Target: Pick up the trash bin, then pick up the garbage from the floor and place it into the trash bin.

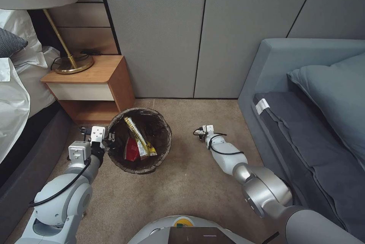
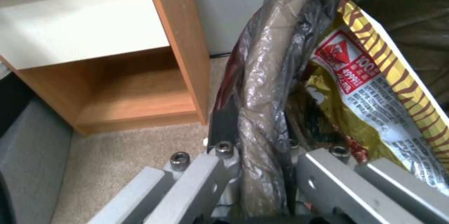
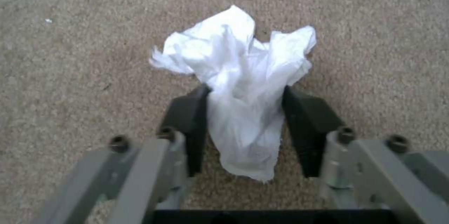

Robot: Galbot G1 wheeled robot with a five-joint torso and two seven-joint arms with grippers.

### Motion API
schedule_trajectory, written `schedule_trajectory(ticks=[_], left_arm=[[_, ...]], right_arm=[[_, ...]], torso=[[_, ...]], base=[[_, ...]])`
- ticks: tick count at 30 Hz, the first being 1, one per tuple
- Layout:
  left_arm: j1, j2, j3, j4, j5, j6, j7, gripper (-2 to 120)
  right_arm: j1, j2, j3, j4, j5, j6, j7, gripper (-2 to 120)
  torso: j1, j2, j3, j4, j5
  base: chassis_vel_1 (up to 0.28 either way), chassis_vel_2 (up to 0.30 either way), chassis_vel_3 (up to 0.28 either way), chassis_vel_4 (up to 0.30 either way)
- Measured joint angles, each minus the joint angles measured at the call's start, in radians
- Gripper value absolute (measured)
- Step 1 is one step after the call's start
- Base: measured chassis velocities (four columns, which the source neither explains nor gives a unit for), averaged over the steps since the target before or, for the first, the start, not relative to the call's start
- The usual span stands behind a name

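The trash bin point(image 1: 164, 124) hangs above the tan carpet floor point(image 1: 190, 187) beside the nightstand, its dark bag folded over the rim point(image 2: 266, 76). Inside lie a yellow wrapper point(image 1: 136, 132) point(image 2: 383, 87) and a red packet point(image 1: 132, 149). My left gripper point(image 1: 108, 137) point(image 2: 257, 146) is shut on the bin's rim, one finger inside and one outside. To the bin's right, my right gripper point(image 1: 201, 132) point(image 3: 245, 94) is down at the carpet. Its black pads point(image 3: 189, 118) press both sides of a crumpled white tissue point(image 3: 238, 59).
A wooden nightstand point(image 1: 95, 84) with a brass lamp point(image 1: 72, 65) stands just behind the bin. A bed point(image 1: 15, 103) runs along the left, a grey-blue sofa point(image 1: 304, 122) along the right, and wall panels point(image 1: 171, 35) close the back. Open carpet lies between.
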Motion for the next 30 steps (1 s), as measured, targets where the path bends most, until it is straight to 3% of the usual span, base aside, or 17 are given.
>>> schedule_trajectory(ticks=[4, 7, 11, 21, 24, 30], left_arm=[[0.0, 0.001, 0.0, 0.001, 0.0, 0.0, 0.0, 0], [0.001, 0.001, -0.001, 0.0, 0.0, 0.0, 0.002, 0], [0.001, 0.002, -0.005, -0.001, 0.0, 0.0, 0.002, 0], [0.002, 0.002, -0.012, -0.006, -0.002, 0.0, 0.003, 0], [0.003, 0.003, -0.017, -0.006, -0.003, 0.0, 0.003, 0], [0.0, 0.005, -0.021, -0.006, -0.004, 0.0, 0.004, 0]], right_arm=[[0.001, -0.001, 0.0, 0.0, -0.001, -0.001, 0.0, 28], [-0.003, -0.003, -0.001, 0.006, -0.003, -0.003, 0.001, 11], [-0.004, -0.007, -0.001, 0.009, -0.003, -0.005, 0.001, 0], [-0.012, -0.036, 0.0, 0.055, 0.004, -0.044, 0.011, 0], [-0.042, -0.065, -0.006, 0.148, 0.041, -0.087, 0.032, 0], [-0.122, -0.165, -0.026, 0.45, 0.162, -0.191, 0.101, 0]], torso=[[0.0, 0.0, 0.0, 0.0, -0.0001], [0.0, 0.0, 0.0, 0.0, -0.0001], [0.0, 0.0, 0.0, 0.0, 0.0], [0.0, 0.0, 0.0, 0.0001, -0.0001], [0.0, 0.0, 0.0, 0.0, 0.0001], [0.0, 0.0, 0.0, 0.0, 0.0002]], base=[[0.0, 0.0, 0.0, 0.0], [0.0, 0.0, 0.0, 0.0], [0.0, 0.0, 0.0, 0.0], [0.0, 0.0, 0.0, 0.0], [0.0, 0.0, 0.0, 0.0], [0.0, 0.0, 0.0, 0.0]])
